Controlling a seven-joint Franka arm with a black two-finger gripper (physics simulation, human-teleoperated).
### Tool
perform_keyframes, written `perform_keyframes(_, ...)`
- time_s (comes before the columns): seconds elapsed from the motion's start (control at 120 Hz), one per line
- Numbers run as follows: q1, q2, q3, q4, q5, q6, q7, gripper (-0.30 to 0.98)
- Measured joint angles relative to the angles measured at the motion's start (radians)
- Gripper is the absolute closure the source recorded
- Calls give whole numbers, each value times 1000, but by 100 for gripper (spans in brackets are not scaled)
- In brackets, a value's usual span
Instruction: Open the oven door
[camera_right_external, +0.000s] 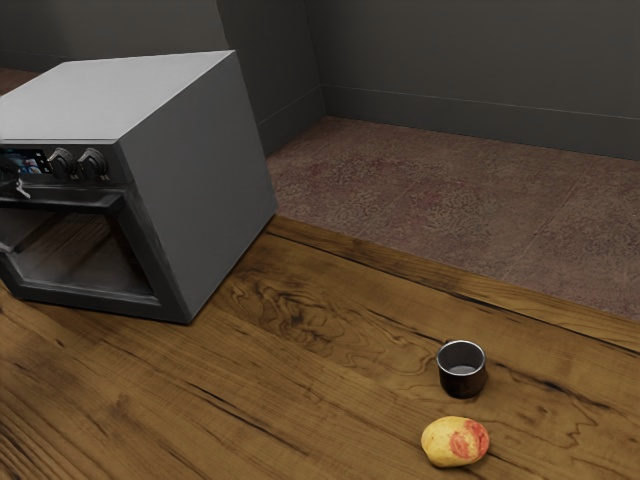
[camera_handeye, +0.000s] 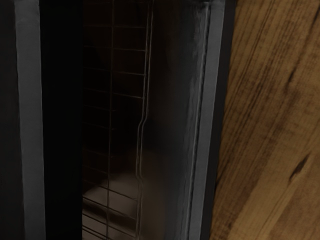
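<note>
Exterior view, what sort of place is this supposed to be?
Probably a kitchen-like setup: an oven stands on a wooden table, along with a small cup and a yellow-and-red fruit.

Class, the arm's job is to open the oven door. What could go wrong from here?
The knobs sit just above the door, so a reach for its top edge might knock or turn them.

The oven stands on the table with no visible fastening; a pull might drag it along.

Its far corner is close to the table's edge, so a hard push could shove it over.
</note>
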Motion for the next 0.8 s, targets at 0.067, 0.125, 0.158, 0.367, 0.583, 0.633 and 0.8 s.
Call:
perform_keyframes(0.067,3,-74,0,-82,12,9,-2,6)
perform_keyframes(0.125,1,-246,-8,-236,82,20,-15,9)
perform_keyframes(0.158,0,-409,-35,-335,135,10,-27,8)
perform_keyframes(0.367,-61,-374,-677,895,198,-486,-163,4)
perform_keyframes(0.583,-103,241,-450,1023,24,-822,-552,3)
perform_keyframes(0.633,-82,275,-408,939,8,-871,-650,3)
perform_keyframes(0.8,-88,301,-301,755,-95,-918,-912,2)
